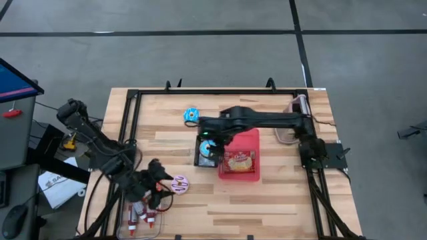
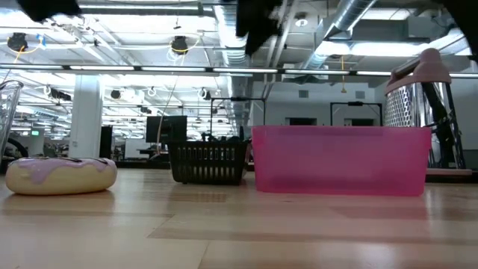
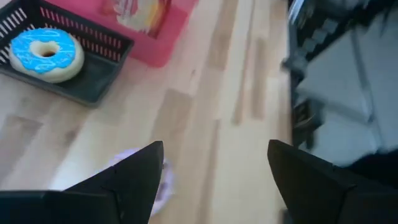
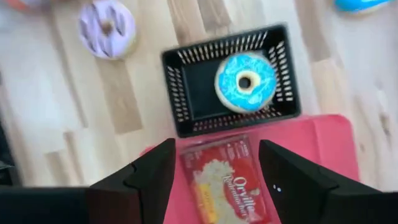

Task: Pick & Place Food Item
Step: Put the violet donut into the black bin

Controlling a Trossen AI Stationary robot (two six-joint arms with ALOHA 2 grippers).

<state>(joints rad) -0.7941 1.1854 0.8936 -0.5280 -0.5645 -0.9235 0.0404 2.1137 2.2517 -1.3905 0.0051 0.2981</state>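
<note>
Two doughnuts with blue icing show from above: one (image 1: 191,115) lies loose on the wooden table (image 1: 267,200) toward its far edge, the other (image 1: 208,149) sits in a black basket (image 1: 200,159) touching the red bin (image 1: 253,137). A packet of popcorn (image 1: 239,161) lies in the bin. The right gripper (image 1: 212,141) hangs over the basket, and the left gripper (image 1: 162,180) is just beside a purple-iced doughnut (image 1: 179,184) near the front left.

From table height, that purple doughnut (image 2: 61,175) rests flat on the wood, well apart from the basket (image 2: 208,163) and the bin (image 2: 342,160); a metal grater (image 2: 424,112) stands behind the bin. The left gripper's fingers don't appear here, but the right gripper's show dark at the middle of the upper edge.

Past the left wrist, the left gripper (image 3: 214,171) has its fingers spread and empty. The purple doughnut (image 3: 158,180) is mostly hidden behind one finger.

Past the right wrist, the right gripper (image 4: 216,165) is also spread and holds nothing, with the basket doughnut (image 4: 245,82) resting free beyond it.

The step in hand looks like the left arm's pickup of the purple doughnut. To do it well, centre the fingers so they straddle the ring, come straight down, then close gently, since the soft icing could smear or the ring could slide. Which container it belongs in cannot be told.
</note>
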